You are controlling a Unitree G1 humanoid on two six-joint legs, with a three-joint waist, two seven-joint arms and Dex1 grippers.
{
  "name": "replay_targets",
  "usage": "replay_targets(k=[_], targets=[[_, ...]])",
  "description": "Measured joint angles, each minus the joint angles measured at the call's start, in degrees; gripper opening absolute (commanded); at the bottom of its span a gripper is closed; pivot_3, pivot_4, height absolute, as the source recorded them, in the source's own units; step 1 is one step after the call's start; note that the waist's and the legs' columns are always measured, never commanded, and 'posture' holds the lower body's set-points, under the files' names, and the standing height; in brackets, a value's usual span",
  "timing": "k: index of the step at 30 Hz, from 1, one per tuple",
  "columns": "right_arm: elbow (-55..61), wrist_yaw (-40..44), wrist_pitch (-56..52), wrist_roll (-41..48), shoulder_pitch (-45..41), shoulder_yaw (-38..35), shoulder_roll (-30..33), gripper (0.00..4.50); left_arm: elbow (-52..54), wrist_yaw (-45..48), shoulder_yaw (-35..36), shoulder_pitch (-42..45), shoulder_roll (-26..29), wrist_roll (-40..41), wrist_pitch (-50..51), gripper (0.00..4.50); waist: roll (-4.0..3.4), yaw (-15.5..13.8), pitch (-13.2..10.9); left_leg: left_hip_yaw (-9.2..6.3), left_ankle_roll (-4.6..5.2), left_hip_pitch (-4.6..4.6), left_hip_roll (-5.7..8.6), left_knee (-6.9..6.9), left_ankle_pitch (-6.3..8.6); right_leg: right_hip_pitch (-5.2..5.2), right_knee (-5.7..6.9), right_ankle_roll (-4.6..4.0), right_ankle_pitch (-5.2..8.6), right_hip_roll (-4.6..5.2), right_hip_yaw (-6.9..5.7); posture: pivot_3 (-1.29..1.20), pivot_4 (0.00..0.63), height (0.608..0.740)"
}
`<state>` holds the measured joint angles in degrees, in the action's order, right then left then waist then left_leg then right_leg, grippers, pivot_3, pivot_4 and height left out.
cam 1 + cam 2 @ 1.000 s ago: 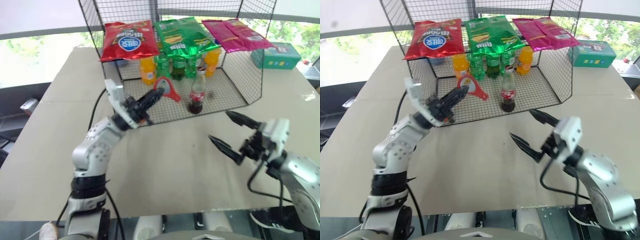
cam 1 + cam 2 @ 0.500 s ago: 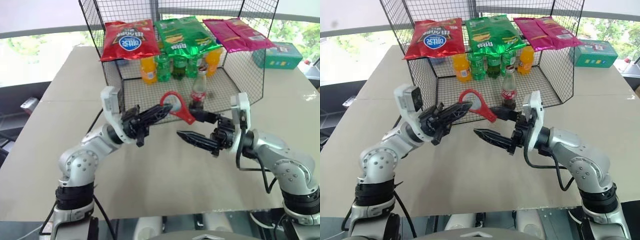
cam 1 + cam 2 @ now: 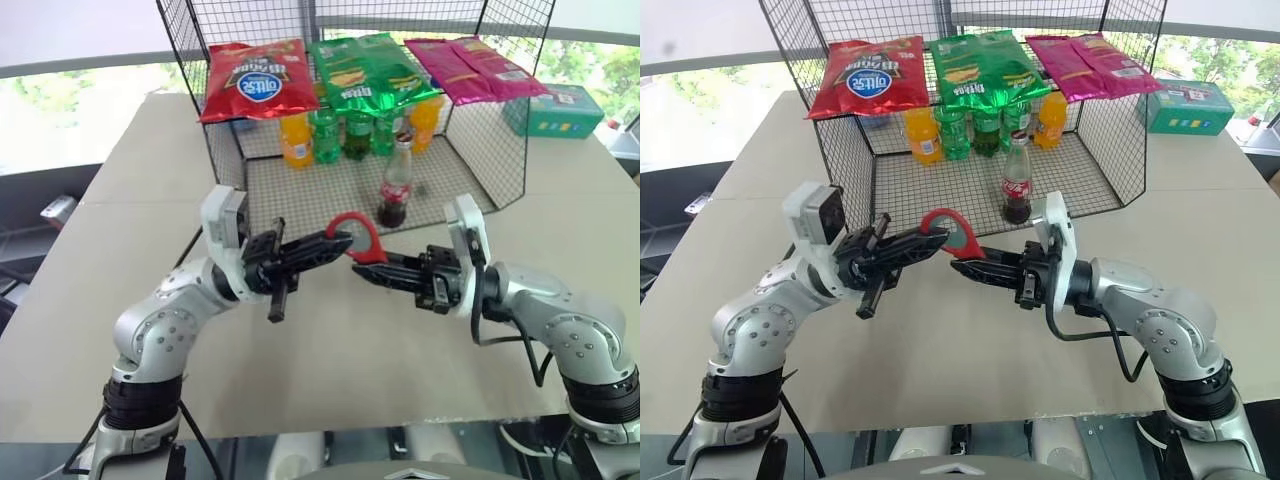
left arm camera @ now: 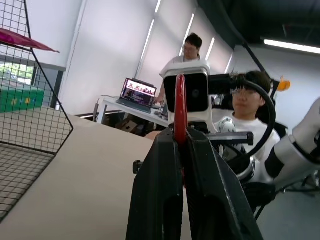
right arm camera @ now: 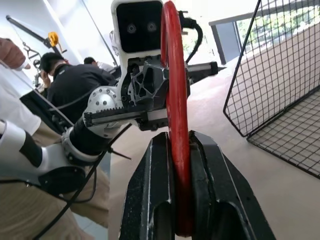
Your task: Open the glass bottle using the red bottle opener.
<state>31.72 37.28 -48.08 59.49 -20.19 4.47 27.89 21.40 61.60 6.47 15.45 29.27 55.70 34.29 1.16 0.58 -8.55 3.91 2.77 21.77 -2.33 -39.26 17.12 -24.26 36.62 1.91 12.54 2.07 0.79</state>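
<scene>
Both grippers pinch red bottle opener [image 3: 357, 238] midair above tabletop centre: left gripper [image 3: 335, 242] on ring, right gripper [image 3: 360, 270] on handle. Glass bottle [image 3: 394, 184] upright at wire cage [image 3: 480, 170] front edge. Risk: left letting go early drops opener.

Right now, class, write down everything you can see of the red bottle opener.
The red bottle opener is small, flat and glossy, plastic by the look of it, with a round ring head and a short tapered handle. It hangs above the beige table, in front of the wire basket. Both grippers are shut on it: the left gripper at the ring, the right gripper at the handle.
</scene>
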Motion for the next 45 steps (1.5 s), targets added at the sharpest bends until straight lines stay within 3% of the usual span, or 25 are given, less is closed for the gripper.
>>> replay_targets(k=[1, 3, 5, 9, 10, 15, 17, 24, 42, 45], targets=[[0.2, 0.1, -0.1, 0.0, 0.0, 0.0, 0.3, 0.0, -0.1, 0.4, -0.3, 0.0, 0.0, -0.6, -0.5, 0.7, 0.0, 0.0, 0.0, 0.0, 0.0, 0.0, 0.0, 0.0, 0.0, 0.0, 0.0, 0.0, 0.0, 0.0, 0.0, 0.0, 0.15, 0.74], [0.4, -0.3, 0.0, -0.4, 0.1, -0.2, 0.4, 0.0, -0.1, 2.0, -2.0, -0.2, 0.8, -2.3, -1.0, 1.46, 0.0, 0.0, 0.0, 0.0, 0.0, 0.0, 0.0, 0.0, 0.0, 0.0, -0.01, 0.0, 0.0, 0.0, 0.0, 0.0, 0.15, 0.74], [0.4, -0.6, 0.7, -1.3, 0.6, -0.6, 0.5, 0.0, -0.1, 2.9, -3.4, -0.4, 0.6, -2.9, -1.2, 2.53, 0.01, 0.0, 0.0, -0.01, 0.01, 0.01, -0.01, 0.0, 0.0, 0.0, -0.02, 0.01, 0.0, 0.0, 0.0, 0.0, 0.15, 0.74], [0.4, -1.7, 2.1, -2.2, 4.1, -3.9, 1.3, 0.0, -0.7, 1.0, -3.7, 0.1, 0.2, -5.9, -3.1, 4.19, 0.01, -0.4, 0.0, -0.04, 0.01, 0.04, 0.0, 0.01, 0.0, 0.0, -0.05, 0.01, 0.0, 0.01, -0.03, 0.0, 0.15, 0.74], [0.4, -1.9, 2.7, -2.7, 6.1, -5.6, 2.0, 0.0, -1.3, -0.1, -3.8, 0.2, 0.1, -7.9, -4.2, 4.42, 0.01, -0.5, 0.0, -0.03, 0.01, 0.05, 0.0, 0.02, 0.01, 0.0, -0.07, 0.01, 0.0, 0.01, -0.02, 0.0, 0.15, 0.74], [0.8, -4.3, 5.3, -4.6, 15.7, -14.1, 3.9, 0.0, -5.9, -5.3, -5.1, 1.6, -2.7, -16.0, -8.9, 4.42, 0.02, -1.0, 0.0, 0.01, 0.02, 0.1, 0.01, 0.03, 0.01, 0.0, -0.18, 0.03, -0.01, 0.01, 0.01, 0.0, 0.15, 0.74], [1.3, -6.3, 6.6, -5.3, 18.6, -17.5, 3.9, 0.0, -10.6, -9.3, -8.2, 6.5, -5.3, -22.6, -11.5, 4.42, 0.02, -1.4, 0.0, 0.02, 0.02, 0.09, 0.04, 0.02, 0.01, 0.01, -0.18, 0.16, -0.09, -0.01, 0.02, 0.0, 0.15, 0.74], [4.8, -10.3, 9.6, -7.0, 21.3, -18.9, 2.2, 0.0, -32.9, -16.8, -14.5, 20.2, -15.0, -37.2, -21.6, 4.42, 0.01, -1.0, 0.0, 0.0, 0.03, 0.08, 0.06, 0.03, 0.0, 0.01, -0.16, 0.25, -0.15, -0.07, 0.06, 0.0, 0.15, 0.74], [11.0, -14.7, 10.6, -7.3, 24.9, -18.4, 1.7, 0.0, -70.8, -17.1, -13.0, 41.4, -23.9, -44.9, -37.4, 4.42, 0.02, -1.4, 0.0, -0.04, 0.11, 0.54, 0.07, 0.04, 0.06, -0.01, -0.75, 0.32, -0.18, -0.06, -0.33, 0.0, 0.15, 0.74], [11.1, -15.3, 10.7, -7.3, 25.2, -18.4, 1.7, 0.0, -75.6, -16.6, -12.5, 44.5, -24.8, -45.5, -39.0, 3.63, 0.02, -1.4, 0.0, -0.08, 0.11, 0.57, 0.07, 0.04, 0.06, -0.01, -0.76, 0.32, -0.18, -0.06, -0.38, 0.0, 0.15, 0.74]])
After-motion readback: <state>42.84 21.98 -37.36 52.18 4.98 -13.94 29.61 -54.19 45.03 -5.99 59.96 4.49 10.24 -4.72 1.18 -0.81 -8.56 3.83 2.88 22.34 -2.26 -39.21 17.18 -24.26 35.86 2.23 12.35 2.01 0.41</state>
